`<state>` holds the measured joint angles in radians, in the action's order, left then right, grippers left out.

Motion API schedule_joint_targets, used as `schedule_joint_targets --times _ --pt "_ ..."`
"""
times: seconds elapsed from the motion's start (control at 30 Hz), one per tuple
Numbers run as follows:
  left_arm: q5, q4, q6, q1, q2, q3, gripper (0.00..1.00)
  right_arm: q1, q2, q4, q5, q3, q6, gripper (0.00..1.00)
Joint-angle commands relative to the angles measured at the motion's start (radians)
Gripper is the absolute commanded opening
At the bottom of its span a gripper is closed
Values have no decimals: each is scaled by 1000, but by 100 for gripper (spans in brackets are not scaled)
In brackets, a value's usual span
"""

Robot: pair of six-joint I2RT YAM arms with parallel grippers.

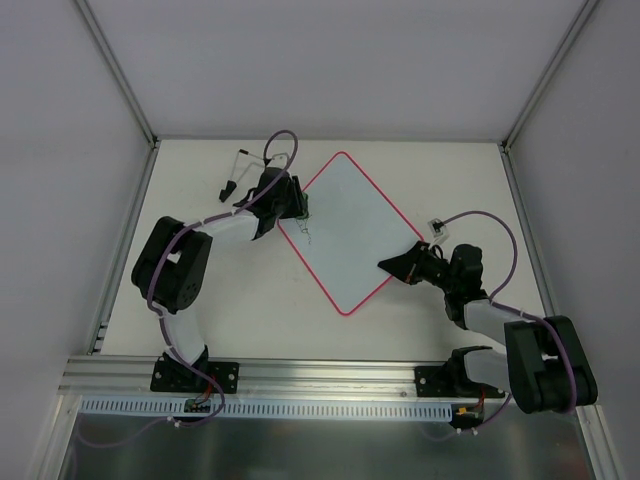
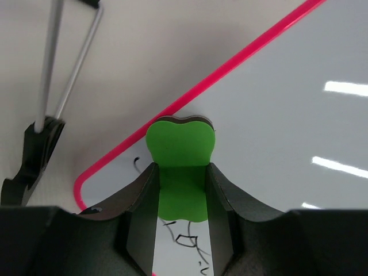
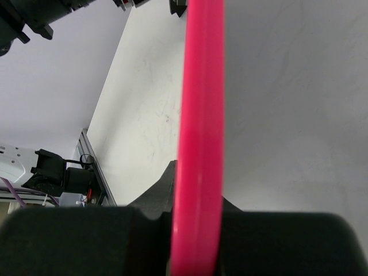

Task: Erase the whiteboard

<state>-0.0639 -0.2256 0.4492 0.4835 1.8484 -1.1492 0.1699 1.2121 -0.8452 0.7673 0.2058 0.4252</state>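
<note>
The whiteboard (image 1: 350,228), white with a thin pink-red rim, is held angled above the table. Faint black marks remain near its left corner (image 2: 192,241). My left gripper (image 1: 295,205) is shut on the small green eraser (image 2: 180,152), which rests on the board just inside the rim near that corner. My right gripper (image 1: 400,265) is shut on the board's right edge; the pink rim (image 3: 198,144) runs between its jaws in the right wrist view.
A black-footed wire stand (image 1: 235,175) sits at the back left, close to my left arm; it also shows in the left wrist view (image 2: 49,86). White walls enclose the table on three sides.
</note>
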Motion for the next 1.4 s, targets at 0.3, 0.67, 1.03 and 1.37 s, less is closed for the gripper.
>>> schedule_joint_targets --times 0.3,0.67,1.03,1.37 --pt "-21 60 95 -36 -12 192 0 49 -48 -84 173 27 -218 0" --pt "24 19 126 127 -34 161 0 49 -42 -86 175 29 -220 0" --pt "33 19 167 270 -47 75 0 51 -40 -84 178 27 -221 0" --pt "-20 17 164 167 -51 108 0 52 -40 -86 179 29 -220 0"
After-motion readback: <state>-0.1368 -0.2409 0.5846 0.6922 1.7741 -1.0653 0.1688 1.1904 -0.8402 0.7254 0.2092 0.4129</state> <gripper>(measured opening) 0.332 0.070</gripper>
